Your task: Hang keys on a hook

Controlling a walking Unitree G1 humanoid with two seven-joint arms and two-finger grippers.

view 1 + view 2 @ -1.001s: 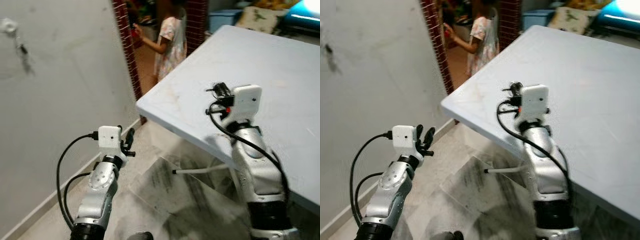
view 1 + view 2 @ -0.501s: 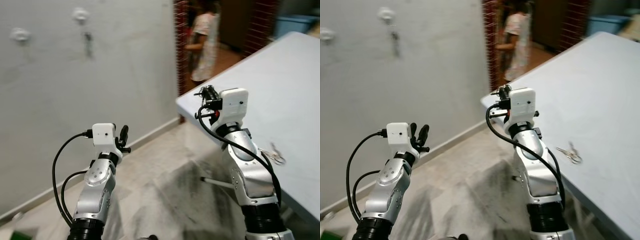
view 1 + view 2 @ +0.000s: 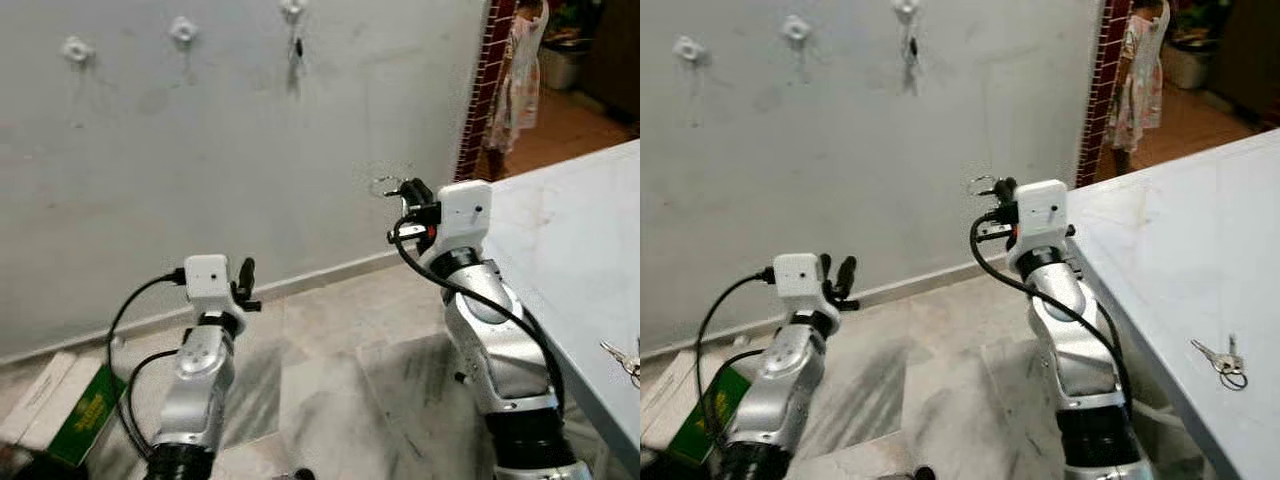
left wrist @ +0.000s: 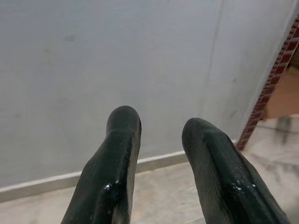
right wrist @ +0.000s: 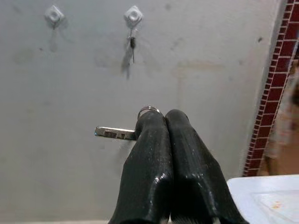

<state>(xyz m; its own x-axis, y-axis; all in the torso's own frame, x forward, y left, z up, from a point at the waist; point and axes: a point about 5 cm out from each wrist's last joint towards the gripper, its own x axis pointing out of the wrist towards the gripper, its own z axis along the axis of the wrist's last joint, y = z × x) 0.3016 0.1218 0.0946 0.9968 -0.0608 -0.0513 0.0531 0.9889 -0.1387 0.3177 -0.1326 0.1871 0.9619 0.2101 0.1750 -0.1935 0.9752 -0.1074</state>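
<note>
Swinging leftward since the earlier frame, the head camera now faces the wall with hooks (image 3: 795, 27) at 11 o'clock. Right claw (image 5: 164, 122) pinches a key (image 5: 114, 133) tight. Left claw (image 4: 159, 135) hangs parted, holding nothing. More keys (image 3: 1222, 357) lie on the tabletop (image 3: 1160, 240).
</note>
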